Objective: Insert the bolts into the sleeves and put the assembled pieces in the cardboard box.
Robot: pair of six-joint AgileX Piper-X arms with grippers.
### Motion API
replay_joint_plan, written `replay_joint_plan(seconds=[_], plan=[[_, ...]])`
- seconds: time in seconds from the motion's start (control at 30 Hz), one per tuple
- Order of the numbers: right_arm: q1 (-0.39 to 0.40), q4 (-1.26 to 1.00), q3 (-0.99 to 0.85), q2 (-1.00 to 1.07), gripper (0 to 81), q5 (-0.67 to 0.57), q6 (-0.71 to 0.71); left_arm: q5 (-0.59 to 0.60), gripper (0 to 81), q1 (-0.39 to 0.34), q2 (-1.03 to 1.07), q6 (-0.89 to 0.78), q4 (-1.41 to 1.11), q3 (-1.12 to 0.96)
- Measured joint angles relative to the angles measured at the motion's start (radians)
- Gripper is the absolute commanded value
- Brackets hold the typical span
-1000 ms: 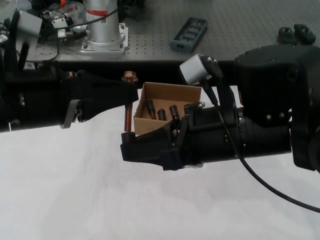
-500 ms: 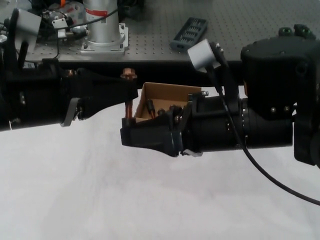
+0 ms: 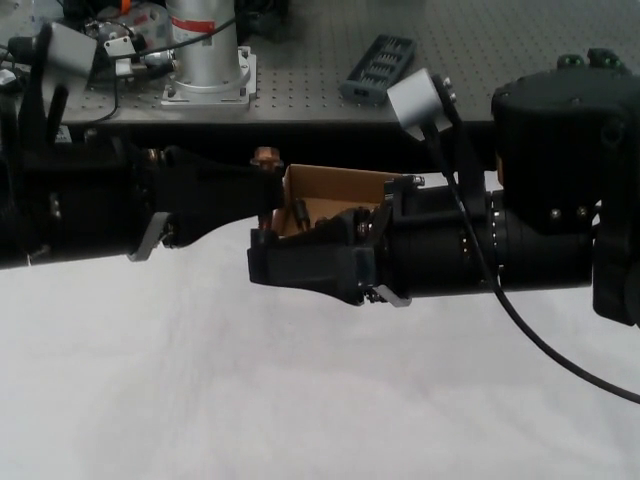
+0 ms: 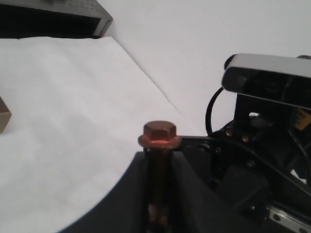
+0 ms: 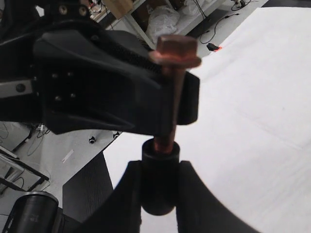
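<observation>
Left gripper clamps the copper bolt upright, tip in the mouth of the black sleeve pinched directly below by right gripper

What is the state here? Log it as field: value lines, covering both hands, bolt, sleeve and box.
bolt: copper-coloured, upright, hex head up
sleeve: black, upright, bolt's lower end in its mouth
left hand: shut on bolt, below the head
right hand: shut on sleeve
cardboard box: open, just behind the hands
stage: insertion begun, most of the shank not yet in
</observation>
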Motion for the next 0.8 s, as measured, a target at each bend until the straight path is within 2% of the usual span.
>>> replay_joint_plan(seconds=[0.37, 0.63, 0.7, 0.8], plan=[[-0.045, 0.0, -0.009, 0.002, 1.9, -0.046, 0.002, -0.005, 0.6, -0.008, 0.0, 0.006, 0.014, 0.0], [-0.048, 0.007, -0.023, 0.002, 1.9, -0.06, -0.005, -0.001, 1.0, -0.008, 0.0, 0.006, -0.004, -0.009], [-0.051, 0.01, -0.023, 0.002, 1.9, -0.065, -0.009, 0.006, 9.3, -0.008, 0.0, 0.009, -0.008, -0.009], [-0.055, 0.011, -0.023, 0.002, 1.9, -0.065, -0.009, 0.039, 34.7, -0.008, 0.0, 0.013, -0.028, -0.009]])
